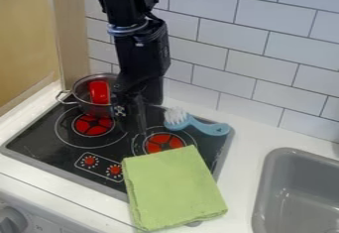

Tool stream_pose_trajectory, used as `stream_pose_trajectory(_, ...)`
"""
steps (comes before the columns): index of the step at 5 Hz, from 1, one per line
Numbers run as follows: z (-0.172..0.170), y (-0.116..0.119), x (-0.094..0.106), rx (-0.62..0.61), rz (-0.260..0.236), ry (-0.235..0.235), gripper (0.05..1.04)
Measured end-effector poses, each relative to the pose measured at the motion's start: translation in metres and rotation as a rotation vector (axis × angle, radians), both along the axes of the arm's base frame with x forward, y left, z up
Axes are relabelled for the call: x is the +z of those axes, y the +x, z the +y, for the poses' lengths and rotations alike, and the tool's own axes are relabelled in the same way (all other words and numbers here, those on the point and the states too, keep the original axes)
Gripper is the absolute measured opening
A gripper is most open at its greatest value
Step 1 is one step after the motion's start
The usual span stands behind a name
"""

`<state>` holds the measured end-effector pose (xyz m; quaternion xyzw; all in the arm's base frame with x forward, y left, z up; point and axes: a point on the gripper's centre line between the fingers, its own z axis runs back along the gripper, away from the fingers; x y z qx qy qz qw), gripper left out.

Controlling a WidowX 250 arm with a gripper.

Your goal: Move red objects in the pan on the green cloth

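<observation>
So, one red object is sitting in one pan. One gripper is hanging beside it, jaws parted, and one brush plus one green cloth are lying nearby.

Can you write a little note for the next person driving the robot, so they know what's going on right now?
Gripper: hanging over the stove, just right of the pan as the camera sees it.
Red object: inside the metal pan, at the stove's back left. I can't tell if more are hidden in there.
Green cloth: across the stove's front right corner and onto the counter.
Done: nothing red is on the cloth yet.
Left: get the red object out and put it on the cloth. Maybe watch out for the blue brush behind the cloth.
</observation>
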<state>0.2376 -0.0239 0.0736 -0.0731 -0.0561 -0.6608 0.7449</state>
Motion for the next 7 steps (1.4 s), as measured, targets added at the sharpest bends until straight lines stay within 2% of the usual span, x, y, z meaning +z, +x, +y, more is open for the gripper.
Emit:
stream_pose_trajectory(1,-0.001,-0.014,-0.012,0.007,0.058,-0.005,0.999)
stream_pose_trajectory(2,-0.003,-0.015,-0.012,0.073,0.074,-0.020,0.999)
stream_pose_trajectory(3,0.013,-0.010,-0.011,0.231,0.072,-0.024,0.999)
stream_pose_trajectory(5,0.042,0.013,-0.004,0.727,0.032,-0.090,0.999)
stream_pose_trajectory(6,0.056,0.026,0.002,0.969,-0.029,-0.067,0.999)
stream_pose_trajectory(7,0.079,0.040,0.014,1.248,-0.117,0.031,0.999)
